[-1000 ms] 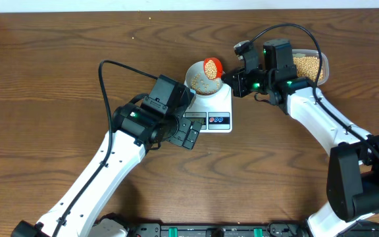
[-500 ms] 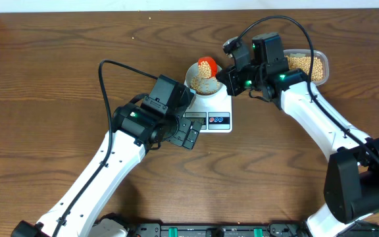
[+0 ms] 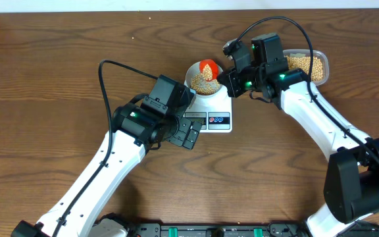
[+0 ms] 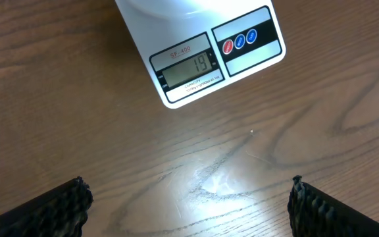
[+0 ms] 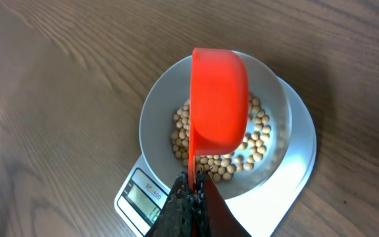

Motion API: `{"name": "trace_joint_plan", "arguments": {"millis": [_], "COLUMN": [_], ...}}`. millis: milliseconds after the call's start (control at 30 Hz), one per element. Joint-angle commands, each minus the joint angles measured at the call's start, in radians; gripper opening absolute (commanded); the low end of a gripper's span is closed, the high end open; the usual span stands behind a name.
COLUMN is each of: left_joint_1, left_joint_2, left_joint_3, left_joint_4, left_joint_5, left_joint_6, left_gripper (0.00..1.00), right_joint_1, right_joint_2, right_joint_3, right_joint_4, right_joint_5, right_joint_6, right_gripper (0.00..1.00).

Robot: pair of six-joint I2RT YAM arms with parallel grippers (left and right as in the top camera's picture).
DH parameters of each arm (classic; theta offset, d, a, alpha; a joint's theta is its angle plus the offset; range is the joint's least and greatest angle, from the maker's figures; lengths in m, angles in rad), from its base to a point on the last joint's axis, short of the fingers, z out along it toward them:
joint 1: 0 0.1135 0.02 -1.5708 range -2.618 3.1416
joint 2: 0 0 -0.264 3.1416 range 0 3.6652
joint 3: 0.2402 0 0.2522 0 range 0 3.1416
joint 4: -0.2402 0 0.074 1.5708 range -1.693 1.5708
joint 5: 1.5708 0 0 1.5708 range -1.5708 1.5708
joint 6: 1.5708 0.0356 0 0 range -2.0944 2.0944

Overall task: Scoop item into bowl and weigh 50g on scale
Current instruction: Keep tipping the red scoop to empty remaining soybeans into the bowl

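Gripper of right arm (image 5: 193, 189) pinches scoop (image 5: 219, 99), tipped over bowl (image 5: 158, 113).

On the scale (image 3: 220, 105) sat the bowl (image 3: 189, 78) with beans (image 3: 204, 84) in it, a scoop (image 3: 208, 66) above them, while the tub (image 3: 325, 66) lay right of and behind the scale, the left gripper (image 3: 188, 135) before its front edge, and the right gripper (image 3: 232, 82) by its rear right corner.

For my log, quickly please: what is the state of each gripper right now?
Left gripper: open, holding nothing.
Right gripper: shut on the handle of the red scoop, above the bowl.
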Motion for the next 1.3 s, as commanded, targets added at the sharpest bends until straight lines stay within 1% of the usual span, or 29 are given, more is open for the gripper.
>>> {"name": "trace_joint_plan", "arguments": {"millis": [0,567,933,1267], "left_joint_1": [0.005,0.005,0.005,0.005], "left_joint_2": [-0.001,-0.001,-0.001,-0.001], "left_joint_3": [-0.002,-0.002,-0.002,-0.002], "left_joint_4": [-0.003,-0.003,-0.003,-0.003], "left_joint_5": [0.006,0.006,0.006,0.006], "left_joint_6": [0.006,0.006,0.006,0.006], "left_gripper": [0.98,0.98,0.98,0.98], "right_joint_1": [0.003,0.01,0.011,0.011], "right_joint_2": [-0.02,-0.02,-0.02,-0.02], "right_joint_3": [0.021,0.021,0.021,0.021], "right_joint_4": [0.002,0.01,0.01,0.01], "right_joint_5": [0.01,0.027,0.035,0.042], "right_joint_6": [-0.01,-0.08,-0.089,-0.139], "right_gripper": [0.01,0.01,0.01,0.01]}}
